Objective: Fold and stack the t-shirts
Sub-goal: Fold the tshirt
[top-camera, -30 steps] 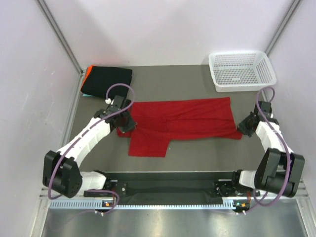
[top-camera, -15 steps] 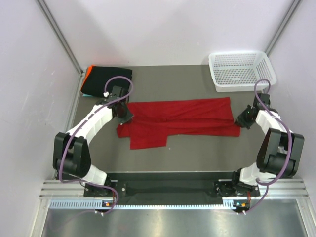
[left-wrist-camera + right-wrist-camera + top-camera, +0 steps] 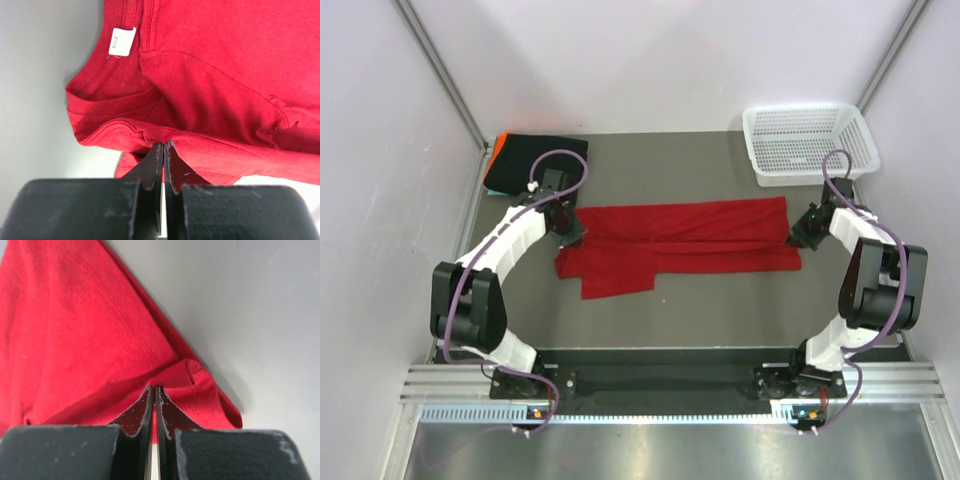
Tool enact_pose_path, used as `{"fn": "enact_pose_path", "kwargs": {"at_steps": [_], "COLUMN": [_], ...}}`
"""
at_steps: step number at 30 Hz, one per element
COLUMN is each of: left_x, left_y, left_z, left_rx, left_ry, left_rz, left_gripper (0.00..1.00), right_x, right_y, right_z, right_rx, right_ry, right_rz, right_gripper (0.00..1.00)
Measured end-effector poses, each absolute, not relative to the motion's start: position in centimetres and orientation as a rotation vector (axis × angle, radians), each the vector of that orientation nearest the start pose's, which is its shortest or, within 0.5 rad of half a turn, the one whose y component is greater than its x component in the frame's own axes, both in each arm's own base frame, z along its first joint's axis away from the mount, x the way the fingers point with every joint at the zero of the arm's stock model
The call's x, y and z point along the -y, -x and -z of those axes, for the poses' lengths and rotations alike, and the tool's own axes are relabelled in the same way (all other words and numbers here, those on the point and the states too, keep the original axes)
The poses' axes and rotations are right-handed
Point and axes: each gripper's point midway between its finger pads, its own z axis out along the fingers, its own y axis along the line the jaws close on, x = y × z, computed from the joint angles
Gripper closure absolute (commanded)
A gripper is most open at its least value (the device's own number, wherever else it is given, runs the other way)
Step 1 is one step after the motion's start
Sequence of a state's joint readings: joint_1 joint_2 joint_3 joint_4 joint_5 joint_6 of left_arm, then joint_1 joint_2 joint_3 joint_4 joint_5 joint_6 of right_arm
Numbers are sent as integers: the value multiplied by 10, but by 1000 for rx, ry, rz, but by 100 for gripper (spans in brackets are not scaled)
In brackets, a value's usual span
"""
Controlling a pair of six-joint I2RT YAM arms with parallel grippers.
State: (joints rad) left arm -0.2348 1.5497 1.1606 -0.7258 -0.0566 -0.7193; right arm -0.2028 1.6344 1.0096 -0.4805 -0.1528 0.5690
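Note:
A bright red t-shirt [image 3: 690,235] lies stretched sideways across the middle of the grey table, folded lengthwise, with one flap [image 3: 615,278] hanging toward the near side. My left gripper [image 3: 571,229] is shut on a pinched fold at the shirt's left end, by the collar and its white label [image 3: 122,41]. The closed tips [image 3: 163,145] bite red cloth [image 3: 210,75]. My right gripper [image 3: 799,234] is shut on the shirt's right end, its tips [image 3: 154,388] buried in a red fold [image 3: 75,330]. A folded black t-shirt [image 3: 535,162] rests at the back left on orange [image 3: 492,150] and light-blue [image 3: 496,193] edges.
A white mesh basket [image 3: 810,145] stands at the back right corner, just behind my right arm. Pale walls close in the table on the left, back and right. The arm bases and a black rail [image 3: 660,380] run along the near edge.
Both grippers have moved toward the back of the table while staying shut on the red shirt. The shirt's near edge has been drawn up, so the shirt now lies narrower.

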Motion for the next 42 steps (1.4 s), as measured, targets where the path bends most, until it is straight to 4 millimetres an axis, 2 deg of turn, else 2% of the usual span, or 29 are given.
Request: {"fn": "enact_pose_path", "kwargs": {"at_steps": [6,11,17,29,33,37,40,41,42], "left_x": [94,92,92,89,88,87,86,86,85], "left_y": [-337,-338,-346,-354,-353,-352,-350,-349,-349], "left_z": [-91,-77,-68,-69,-68,-65,-61,-60,-60], "left_rx": [-2646,-2690,-2719,-2719,-2724,-2736,-2757,-2763,-2767], "left_ry": [656,647,634,619,616,610,592,585,575], "left_rz": [181,144,123,82,74,63,48,43,33], "left_gripper": [100,100,100,100,100,100,91,83,79], "right_x": [23,23,24,28,33,32,29,29,29], "right_y": [-356,-355,-365,-358,-355,-348,-333,-329,-326], "right_z": [-36,-33,-43,-66,-66,-55,-40,-36,-32], "right_rx": [-2546,-2561,-2539,-2478,-2476,-2493,-2538,-2552,-2565], "right_ry": [-982,-1000,-987,-972,-979,-984,-1005,-1012,-1020], "right_rz": [-303,-296,-288,-234,-197,-191,-177,-170,-162], "right_gripper": [99,85,69,68,69,69,71,70,70]}}
